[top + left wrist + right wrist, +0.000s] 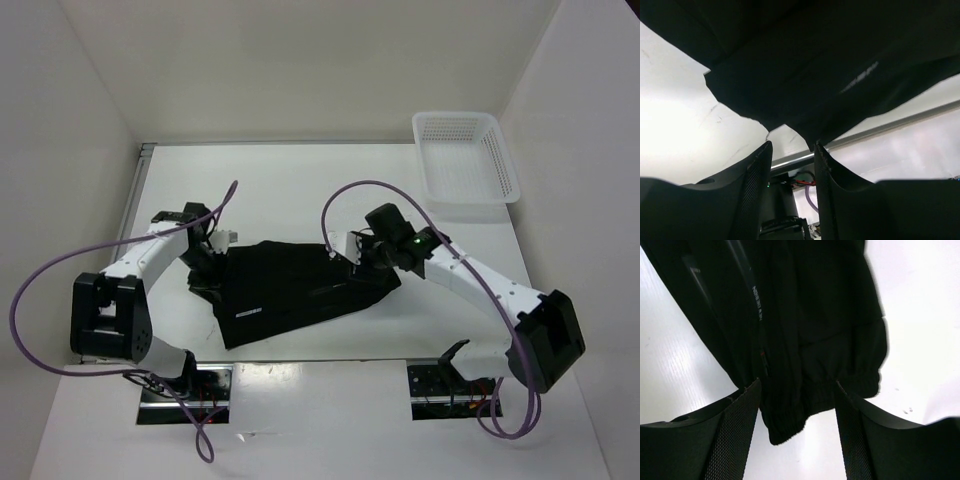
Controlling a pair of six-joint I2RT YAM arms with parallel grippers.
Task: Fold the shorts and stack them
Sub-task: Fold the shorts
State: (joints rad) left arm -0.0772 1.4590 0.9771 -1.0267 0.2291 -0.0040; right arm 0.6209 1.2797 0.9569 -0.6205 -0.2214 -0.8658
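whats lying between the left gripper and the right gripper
The black soft-fabric shorts fill that stretch, lying on the white table from the left gripper to the right gripper; the top external view shows it.

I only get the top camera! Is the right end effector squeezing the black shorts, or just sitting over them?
Observer: Not squeezing. In the right wrist view the right end effector is open, and the shorts have a gathered elastic edge lying between its fingers.
Operator: What about the left one?
Observer: The left end effector is open too. The cloth ends right at its tips, and through the gap I see the table edge, not fabric.
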